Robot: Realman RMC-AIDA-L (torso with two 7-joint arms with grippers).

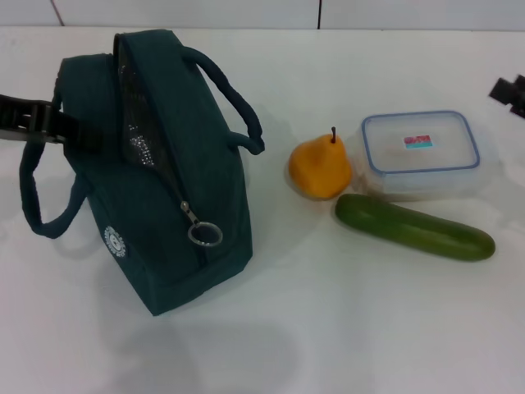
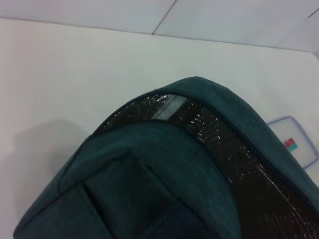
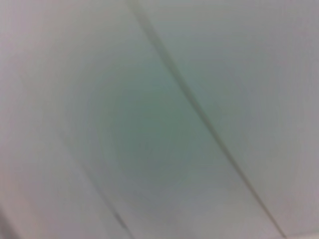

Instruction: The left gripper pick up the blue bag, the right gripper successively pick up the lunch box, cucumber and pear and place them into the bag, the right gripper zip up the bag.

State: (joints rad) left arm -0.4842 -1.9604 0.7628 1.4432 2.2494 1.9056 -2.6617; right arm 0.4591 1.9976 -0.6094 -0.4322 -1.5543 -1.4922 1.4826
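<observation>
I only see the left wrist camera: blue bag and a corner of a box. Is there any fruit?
Observer: Yes, a pear sits right beside the lunch box.
Operator: Anything else to pack?
Observer: A cucumber lies on the table in front of the lunch box, nearer the robot.
Operator: Where are the grippers?
Observer: The left gripper is at the blue bag's left end; the right gripper is near the table's right edge.

The left pincer [image 1: 37, 121] is seen at the left edge of the head view, reaching inward horizontally. The right pincer [image 1: 510, 92] is glimpsed at the right edge.
</observation>
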